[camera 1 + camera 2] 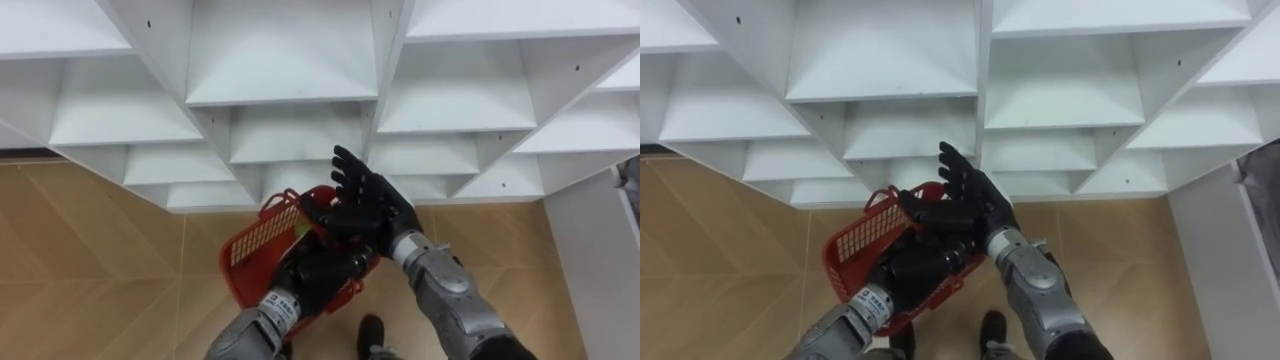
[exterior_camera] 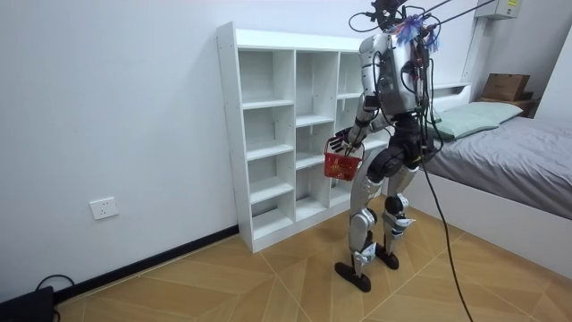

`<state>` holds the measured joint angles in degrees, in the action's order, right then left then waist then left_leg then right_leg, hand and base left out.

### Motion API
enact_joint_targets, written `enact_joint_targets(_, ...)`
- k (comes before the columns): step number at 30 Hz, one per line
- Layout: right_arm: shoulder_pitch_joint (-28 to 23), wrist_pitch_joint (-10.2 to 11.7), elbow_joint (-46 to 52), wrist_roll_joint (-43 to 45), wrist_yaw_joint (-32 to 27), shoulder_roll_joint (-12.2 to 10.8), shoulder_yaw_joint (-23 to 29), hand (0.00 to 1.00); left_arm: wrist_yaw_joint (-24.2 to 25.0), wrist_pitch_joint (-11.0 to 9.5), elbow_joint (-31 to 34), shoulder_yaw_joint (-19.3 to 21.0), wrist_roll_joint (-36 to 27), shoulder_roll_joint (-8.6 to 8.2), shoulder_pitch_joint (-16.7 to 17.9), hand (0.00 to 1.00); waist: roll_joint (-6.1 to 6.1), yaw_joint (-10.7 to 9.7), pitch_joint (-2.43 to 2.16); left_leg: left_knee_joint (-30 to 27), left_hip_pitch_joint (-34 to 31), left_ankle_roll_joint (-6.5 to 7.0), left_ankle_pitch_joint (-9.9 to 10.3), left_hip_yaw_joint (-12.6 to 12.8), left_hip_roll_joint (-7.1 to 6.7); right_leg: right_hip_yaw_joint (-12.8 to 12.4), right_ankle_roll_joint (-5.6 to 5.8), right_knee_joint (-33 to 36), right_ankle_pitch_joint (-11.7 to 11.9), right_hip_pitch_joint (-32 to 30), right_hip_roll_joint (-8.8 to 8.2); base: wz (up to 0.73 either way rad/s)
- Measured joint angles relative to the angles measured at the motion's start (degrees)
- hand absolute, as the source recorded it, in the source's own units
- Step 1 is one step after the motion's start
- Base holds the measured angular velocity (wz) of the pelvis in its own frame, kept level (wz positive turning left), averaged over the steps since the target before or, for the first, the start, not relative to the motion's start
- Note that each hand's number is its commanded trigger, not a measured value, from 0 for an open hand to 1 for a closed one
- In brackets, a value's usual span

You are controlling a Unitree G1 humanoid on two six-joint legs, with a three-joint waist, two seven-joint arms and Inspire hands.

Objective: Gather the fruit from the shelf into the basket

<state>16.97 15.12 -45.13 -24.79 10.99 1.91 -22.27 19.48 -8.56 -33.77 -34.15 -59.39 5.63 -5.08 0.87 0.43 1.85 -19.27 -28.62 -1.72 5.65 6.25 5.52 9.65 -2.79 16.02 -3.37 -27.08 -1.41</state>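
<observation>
- The white shelf unit point(image 1: 285, 70) (the closet of the task) is made of smooth painted boards. They form open box-shaped compartments, and small peg holes show in the uprights.
- The robot stands upright close before it, with nothing between its arms and the shelves.
- A red basket point(image 1: 262, 245) of plastic, with lattice walls, hangs in the air in front of the lower compartments, above the floor point(image 1: 90, 260).
- The left robot hand point(image 1: 322, 272) has its fingers curled around the basket's handle and carries it.
- The right robot hand point(image 1: 368, 203) is spread flat over the basket's right edge, fingers straight and pointing toward the shelves. Whether it touches the rim cannot be told.
- Both hands cover part of the inside of the basket, but what looks like a yellow-green fruit shows in it.
- The floor is laid in a wood-look herringbone pattern.
- Behind the robot, on the room view's right, stands a bed point(image 2: 527, 152) with a grey cover and a pale green pillow point(image 2: 478, 116). A cardboard box point(image 2: 506, 86) sits on the ledge at its head.
- A wall socket point(image 2: 104, 208) sits low on the white wall at the room view's left.
</observation>
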Motion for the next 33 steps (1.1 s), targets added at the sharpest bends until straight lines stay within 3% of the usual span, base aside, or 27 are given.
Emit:
enact_joint_targets(6, 0.0, 0.31, -1.69, -0.03, 0.78, 0.09, -0.09, 0.0, 0.13, 0.0, -1.52, 1.32, 6.94, 0.32, -0.02, 1.0, -0.65, 0.05, 0.8, 0.33, 0.3, 0.01, 0.0, 0.06, -0.16, 0.05, 0.02, -0.06, 0.01, 0.14, -0.16, 0.0)
enact_joint_targets(14, -0.87, 0.33, -3.32, 0.06, 0.82, 0.93, -1.15, 0.0, 0.43, 1.06, -3.04, 1.29, 12.5, 2.65, -0.01, 1.0, -0.03, -0.04, 1.19, 0.92, 0.85, 0.02, 0.0, 0.09, -0.25, 0.41, 0.02, -0.32, -0.08, 0.56, -0.32, 0.0)
enact_joint_targets(23, -3.07, 0.18, -3.42, 5.11, 0.8, 4.16, -2.37, 0.0, 1.82, 1.1, -5.97, 3.75, 24.24, 6.35, 0.21, 1.0, -0.05, 0.15, 1.16, 1.92, 3.32, -0.01, 0.0, 0.42, -0.42, 0.46, 0.15, -0.32, -0.65, 2.52, -0.45, 0.01)
enact_joint_targets(30, -8.14, 0.14, -3.56, 4.9, 0.21, 6.86, -2.36, 0.0, 3.89, 0.88, -9.41, 5.38, 26.42, 6.56, 1.51, 1.0, -0.39, 1.4, 0.85, 4.53, 9.46, -0.03, -0.05, 1.51, -0.96, -0.22, 0.54, -0.47, -1.46, 6.95, -0.49, -0.07)
enact_joint_targets(33, -9.93, 0.12, -3.65, 4.8, -0.14, 7.48, -2.21, 0.0, 5.0, -0.13, -11.31, 7.39, 26.47, 7.01, 2.46, 1.0, -0.92, 1.34, 0.41, 4.88, 11.27, -0.04, -0.02, 1.59, -0.99, -0.25, 0.56, -0.84, -1.58, 8.71, -0.49, 0.0)
